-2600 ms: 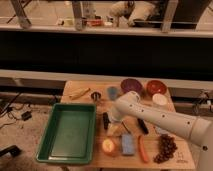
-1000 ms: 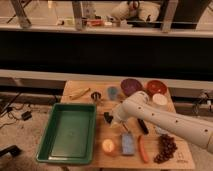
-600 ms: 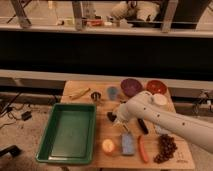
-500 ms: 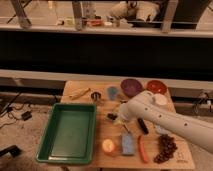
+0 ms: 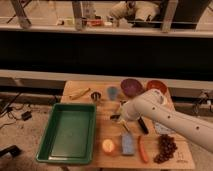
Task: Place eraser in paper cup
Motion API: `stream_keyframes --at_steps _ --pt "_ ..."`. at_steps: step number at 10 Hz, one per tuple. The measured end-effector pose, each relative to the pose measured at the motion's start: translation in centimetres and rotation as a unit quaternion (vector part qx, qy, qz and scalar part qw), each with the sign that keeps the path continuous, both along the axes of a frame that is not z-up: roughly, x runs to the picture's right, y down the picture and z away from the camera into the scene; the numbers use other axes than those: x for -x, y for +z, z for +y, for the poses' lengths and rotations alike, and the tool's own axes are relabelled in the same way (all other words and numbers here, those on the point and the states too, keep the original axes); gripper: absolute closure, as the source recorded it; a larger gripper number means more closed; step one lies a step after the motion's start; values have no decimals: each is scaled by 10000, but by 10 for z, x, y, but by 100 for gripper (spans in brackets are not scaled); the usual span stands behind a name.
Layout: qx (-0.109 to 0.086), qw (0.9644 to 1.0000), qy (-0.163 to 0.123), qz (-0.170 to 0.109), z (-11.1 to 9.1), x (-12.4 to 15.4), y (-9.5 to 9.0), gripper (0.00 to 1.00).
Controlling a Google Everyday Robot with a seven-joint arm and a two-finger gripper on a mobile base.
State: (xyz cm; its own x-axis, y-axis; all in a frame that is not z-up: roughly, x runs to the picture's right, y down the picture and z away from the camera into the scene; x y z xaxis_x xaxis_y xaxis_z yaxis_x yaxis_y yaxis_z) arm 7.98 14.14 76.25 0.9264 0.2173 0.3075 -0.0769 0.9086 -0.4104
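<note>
- The green tray (image 5: 75, 105) takes up the left side of the wooden table (image 5: 104, 131). It plays no part in the task, but a dropped piece could slide or bounce into it.
- A small dark metal cup (image 5: 96, 95) and a small blue cup (image 5: 112, 92) stand at the back, just behind the work spot. Either could be mistaken for the target, or clipped if the lift swings backward.
- The gripper (image 5: 117, 115) is over the table's middle, just right of the tray, with its jaws drawn together. A small dark block at their tip is judged to be the eraser (image 5: 114, 118), pinched and already off the surface.
- A grip that near the end of a short block looks shallow. It could pivot or slip free as the arm rises.
- A blue-grey block (image 5: 127, 144) lies toward the front, and a black-handled slim tool (image 5: 142, 125) lies just right of the gripper, under the arm. A low sweep to the right could drag the tool along.
- A purple bowl (image 5: 131, 85) and a red bowl (image 5: 156, 85) sit at the back right.
- The white arm (image 5: 165, 112) crosses the right rear of the table, and the paper cup cannot be picked out there. A carry that stays low could knock a light cup over, or release the eraser off-centre so it strikes the rim.
</note>
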Motion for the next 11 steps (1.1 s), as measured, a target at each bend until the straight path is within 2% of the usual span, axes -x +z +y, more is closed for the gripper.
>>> stream_keyframes --at_steps 2,6,9,11 --pt "-102 9999 58 -14 -7 -5 -15 94" --pt "-383 9992 113 62 -23 -22 -32 94" --pt "-558 9982 -14 231 -28 -36 -31 94" --pt "-687 9967 -67 432 -32 -58 -30 94"
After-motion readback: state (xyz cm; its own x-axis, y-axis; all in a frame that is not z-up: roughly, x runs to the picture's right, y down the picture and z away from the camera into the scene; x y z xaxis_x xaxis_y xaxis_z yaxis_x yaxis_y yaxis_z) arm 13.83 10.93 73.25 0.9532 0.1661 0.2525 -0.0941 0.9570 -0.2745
